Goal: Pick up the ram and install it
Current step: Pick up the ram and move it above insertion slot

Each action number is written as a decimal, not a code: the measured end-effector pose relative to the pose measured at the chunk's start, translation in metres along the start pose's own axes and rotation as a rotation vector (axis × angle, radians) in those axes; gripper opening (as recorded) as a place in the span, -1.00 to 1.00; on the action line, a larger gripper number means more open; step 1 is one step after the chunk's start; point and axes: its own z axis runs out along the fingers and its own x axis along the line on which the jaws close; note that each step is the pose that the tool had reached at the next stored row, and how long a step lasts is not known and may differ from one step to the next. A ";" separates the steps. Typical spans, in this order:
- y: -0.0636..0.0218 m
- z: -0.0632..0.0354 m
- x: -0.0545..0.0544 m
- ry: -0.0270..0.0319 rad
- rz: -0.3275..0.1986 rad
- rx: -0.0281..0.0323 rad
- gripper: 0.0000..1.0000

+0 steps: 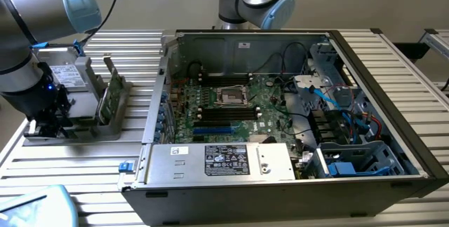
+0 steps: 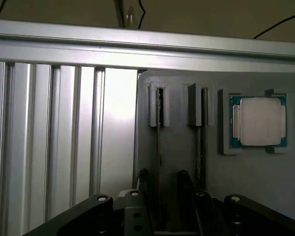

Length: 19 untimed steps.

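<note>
Gripper [image 2: 163, 183]: jaws part open, not gripping, flanking edge-on ram [image 2: 159, 137] slotted in grey holder [image 2: 176, 147]; silver processor [image 2: 258, 121] alongside.

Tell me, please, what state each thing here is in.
claw, open, above the grey holder.
ram, upright in that holder, not gripped.
processor chip, flat in its holder pocket.
computer case, open, side panel off.
black memory slots, empty.

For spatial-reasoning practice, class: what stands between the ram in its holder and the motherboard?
The computer case's metal side wall stands between the ram and the motherboard; the exterior view shows it.
</note>
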 end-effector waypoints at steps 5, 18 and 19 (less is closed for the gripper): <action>-0.0012 0.0005 0.001 -0.0048 0.000 -0.0002 -0.26; -0.0013 0.0017 0.002 -0.0052 0.000 -0.0002 -0.44; -0.0012 0.0018 0.002 -0.0051 0.000 -0.0003 -0.57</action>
